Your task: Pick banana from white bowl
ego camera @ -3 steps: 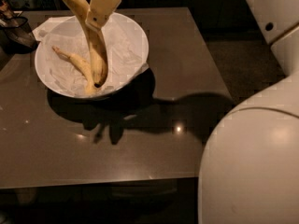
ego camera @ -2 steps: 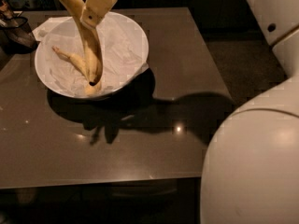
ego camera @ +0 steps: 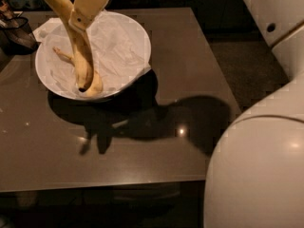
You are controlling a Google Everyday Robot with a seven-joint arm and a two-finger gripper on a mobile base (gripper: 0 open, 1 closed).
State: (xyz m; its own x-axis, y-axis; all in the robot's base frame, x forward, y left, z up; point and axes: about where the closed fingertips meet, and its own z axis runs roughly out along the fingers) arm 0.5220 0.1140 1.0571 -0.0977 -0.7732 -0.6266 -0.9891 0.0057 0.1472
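The white bowl [ego camera: 135, 42], lined with crumpled white paper, stands at the back left of the dark table. A pale-yellow banana [ego camera: 97, 85] lies inside it along the near rim, its thin stem [ego camera: 61, 56] pointing left. Much of its body is hidden behind a second banana, held in my gripper. My tan gripper [ego camera: 83, 75] reaches down from the top edge over the bowl, shut on the second banana. A curved yellow shape [ego camera: 54, 1] sticks out up-left from the gripper, over the bowl's far rim. It is the upper part of the banana I hold.
A small dark mesh basket [ego camera: 19, 32] sits at the table's left edge, close to the bowl. The robot's white body [ego camera: 256, 165] fills the lower right. The table's front edge [ego camera: 95, 186] runs along the bottom, and dark floor lies to the right.
The gripper has shifted a little to the left over the bowl, and the curved yellow shape moved left with it. The bowl has not moved.
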